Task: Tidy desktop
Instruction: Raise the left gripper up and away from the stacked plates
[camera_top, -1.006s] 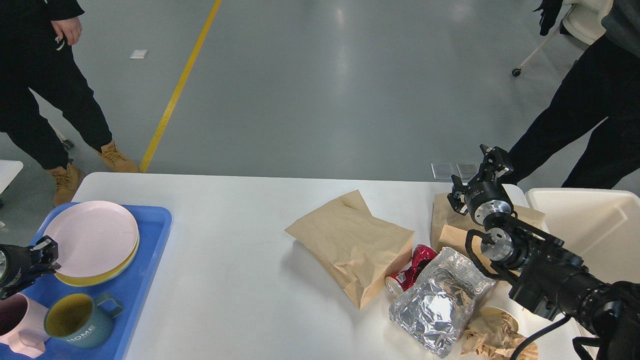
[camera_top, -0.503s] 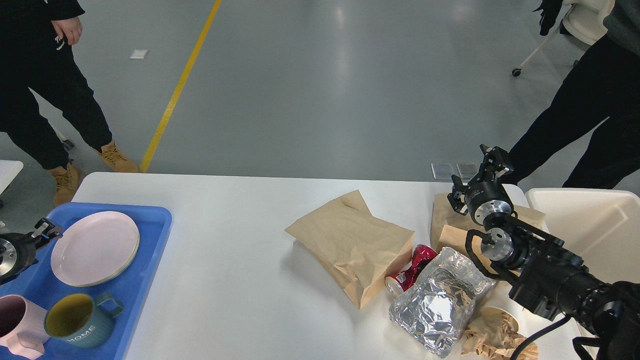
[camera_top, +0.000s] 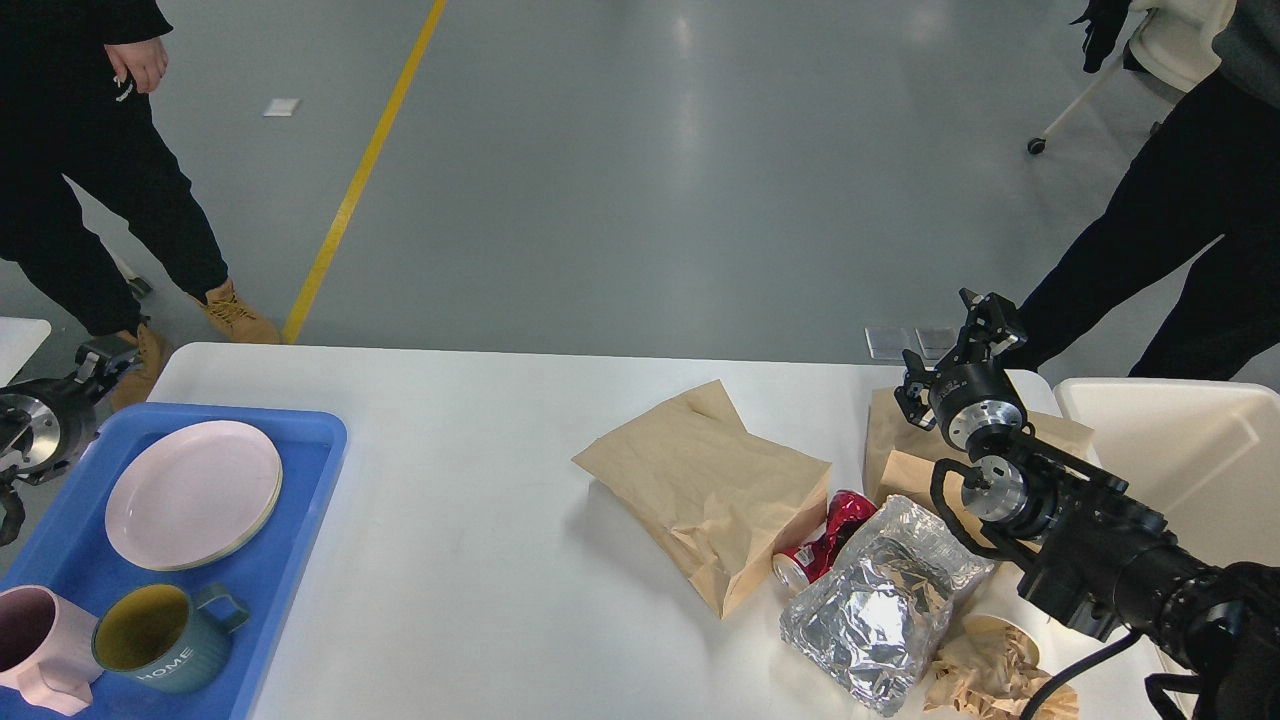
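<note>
So, counts first: one large smooth white rectangular desktop (camera_top: 480, 560) with rounded corners, filling the lower half of the head view. One blue plastic tray (camera_top: 290, 520) at its left end, carrying one stack of round plates (camera_top: 193, 492) with a pink one on top, one pink mug (camera_top: 35, 648) and one teal mug (camera_top: 155, 652) with a yellow inside and "HOME" lettering. Right half of the desktop has two tan paper bags, a big one (camera_top: 705, 495) lying flat near centre and a second (camera_top: 900, 450) partly hidden behind the right arm. One crushed red drink can (camera_top: 825, 545) lies between them, touching one crumpled silver foil bag (camera_top: 875, 610). One wad of crumpled brown paper (camera_top: 985, 670) sits at the near right edge. One cream-white plastic bin (camera_top: 1180, 450) stands just off the right end. Two people in dark trousers stand on the grey floor, one far left, one far right.

Right gripper (camera_top: 985, 315) hovers above the desktop's far right corner, over the second bag, fingers parted, nothing held. Right arm comes in from the lower right, angled up and away. Left gripper (camera_top: 100, 355) sits just beyond the desktop's far left corner, above the tray's back edge; fingers too small and dark, cannot tell how far apart. Left arm enters at the left edge, wrist flange facing the camera.
</note>
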